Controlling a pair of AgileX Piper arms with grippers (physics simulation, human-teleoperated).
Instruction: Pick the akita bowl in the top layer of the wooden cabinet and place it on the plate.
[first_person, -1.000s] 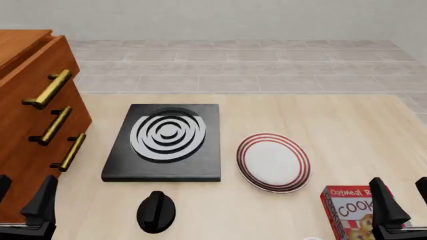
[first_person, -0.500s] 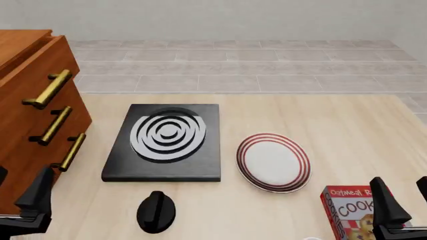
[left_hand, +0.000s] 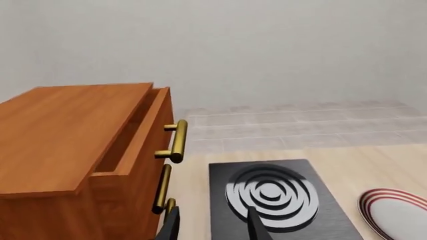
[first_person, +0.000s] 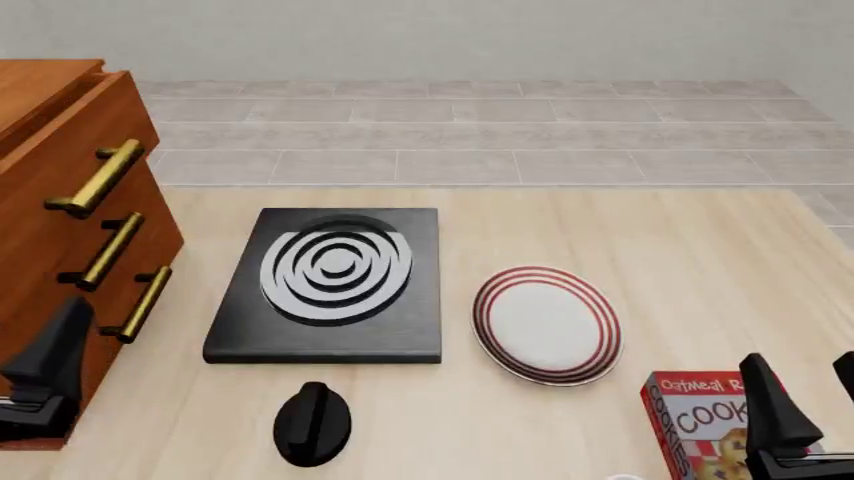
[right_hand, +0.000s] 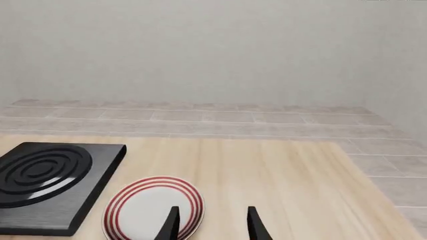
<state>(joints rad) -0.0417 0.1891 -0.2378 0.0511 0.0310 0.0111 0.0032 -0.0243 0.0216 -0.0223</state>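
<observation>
The wooden cabinet (first_person: 54, 250) stands at the table's left edge. Its top layer (left_hand: 137, 145) is pulled out a crack behind a brass handle (first_person: 96, 178), and its inside does not show. The akita bowl is hidden. The plate (first_person: 546, 324), white with red rings, lies right of centre on the table and also shows in the right wrist view (right_hand: 152, 210). My left gripper (first_person: 24, 372) is open, low in front of the cabinet's lower drawers, with nothing between its fingers (left_hand: 172, 226). Near the front right corner my right gripper (first_person: 811, 395) is open and empty, a short way back from the plate.
A black square stove (first_person: 331, 280) with white rings lies between the cabinet and the plate. A black knob-shaped object (first_person: 312, 422) sits in front of the stove. A red cookie box (first_person: 701, 425) lies beside my right gripper.
My left gripper has moved left and forward, closer to the cabinet's front. The right gripper, plate and drawers have not moved.
</observation>
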